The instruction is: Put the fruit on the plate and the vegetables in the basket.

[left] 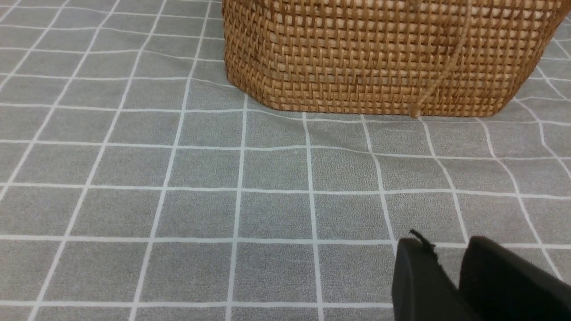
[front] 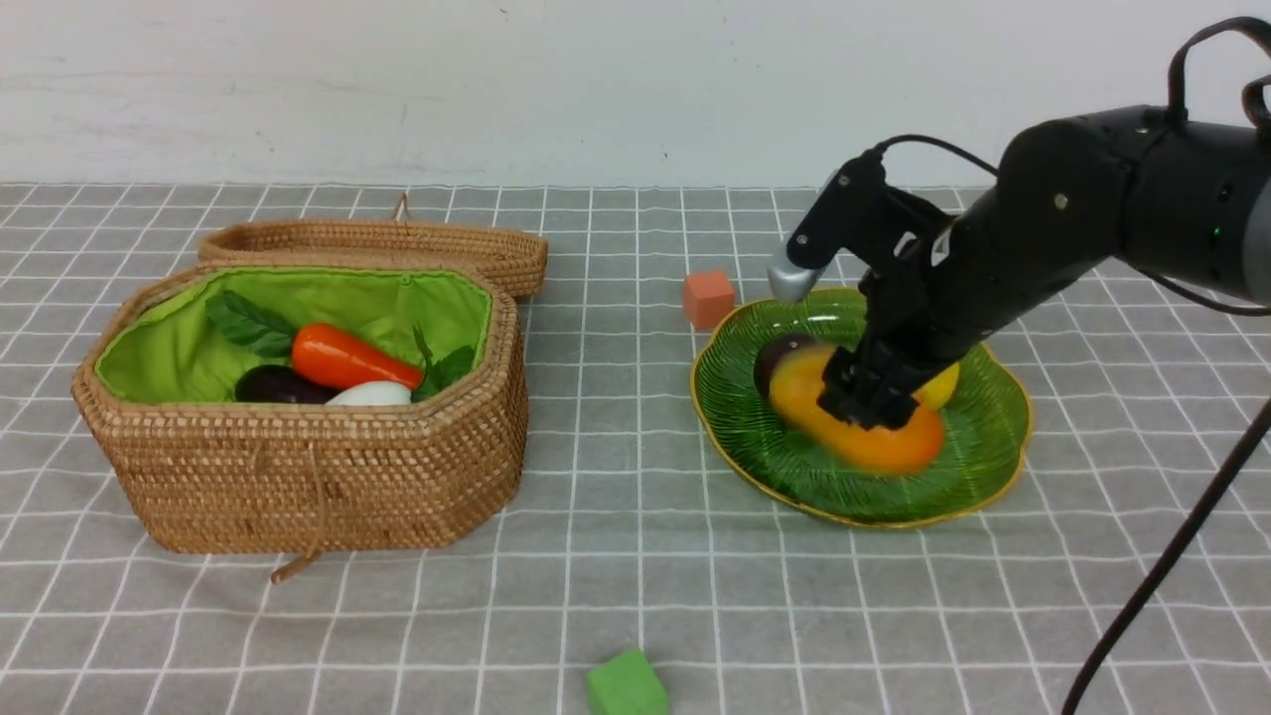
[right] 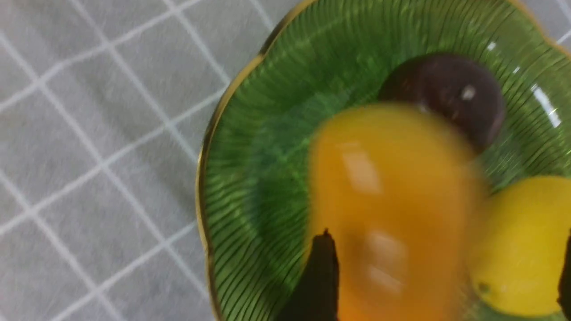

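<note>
The green leaf-shaped plate (front: pixel 755 447) (right: pixel 250 178) holds all the fruit: a blurred orange-yellow mango (front: pixel 899 447) (right: pixel 388 187), a dark purple round fruit (front: pixel 775 353) (right: pixel 446 93) and a yellow lemon (front: pixel 943 385) (right: pixel 522 240). My right gripper (front: pixel 869 397) (right: pixel 444 276) hangs just over the mango, jaws wide open and gripping nothing. The wicker basket (front: pixel 298 477) (left: pixel 379 53) holds the vegetables: carrot (front: pixel 353 359), eggplant (front: pixel 278 385) and a white one (front: pixel 372 394). My left gripper (left: pixel 448 245) sits low over the cloth in front of the basket, fingers nearly together and empty.
An orange cube (front: pixel 708 298) lies just behind the plate's left side. A green cube (front: pixel 626 685) sits at the near edge of the checked cloth. The basket's lid (front: pixel 377 243) lies open behind it. A black cable (front: pixel 1172 556) runs down at the right.
</note>
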Robot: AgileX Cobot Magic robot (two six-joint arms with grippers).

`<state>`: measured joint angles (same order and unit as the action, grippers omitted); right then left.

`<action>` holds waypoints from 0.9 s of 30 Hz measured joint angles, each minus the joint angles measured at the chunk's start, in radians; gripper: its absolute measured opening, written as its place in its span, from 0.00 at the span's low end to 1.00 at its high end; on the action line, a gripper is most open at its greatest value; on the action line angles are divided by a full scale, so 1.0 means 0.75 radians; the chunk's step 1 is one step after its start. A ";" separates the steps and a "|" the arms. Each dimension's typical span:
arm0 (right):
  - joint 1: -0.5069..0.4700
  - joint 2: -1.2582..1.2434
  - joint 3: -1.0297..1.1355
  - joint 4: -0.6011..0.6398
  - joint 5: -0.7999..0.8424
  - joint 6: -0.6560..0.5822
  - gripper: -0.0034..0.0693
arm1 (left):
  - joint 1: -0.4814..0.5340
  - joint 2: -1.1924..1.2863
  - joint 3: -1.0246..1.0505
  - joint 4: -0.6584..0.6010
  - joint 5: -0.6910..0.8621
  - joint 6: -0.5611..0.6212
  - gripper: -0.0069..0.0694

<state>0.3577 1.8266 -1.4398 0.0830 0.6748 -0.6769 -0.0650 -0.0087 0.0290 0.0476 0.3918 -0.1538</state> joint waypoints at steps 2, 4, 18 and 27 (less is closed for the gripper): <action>0.000 -0.011 0.000 -0.008 0.061 0.026 0.97 | 0.000 0.000 0.000 0.000 0.000 0.000 0.28; 0.000 -0.023 0.000 -0.012 0.092 0.042 0.95 | 0.000 0.000 0.000 0.000 0.000 0.000 0.28; 0.000 -0.544 0.000 0.025 0.744 0.608 0.03 | 0.000 0.000 0.000 0.000 0.000 0.000 0.28; 0.000 -0.717 0.000 0.047 0.769 0.648 0.02 | 0.000 0.000 0.000 0.000 0.000 0.000 0.28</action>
<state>0.3577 1.2892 -1.4398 0.1185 1.2515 -0.1911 -0.0650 -0.0087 0.0290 0.0476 0.3918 -0.1538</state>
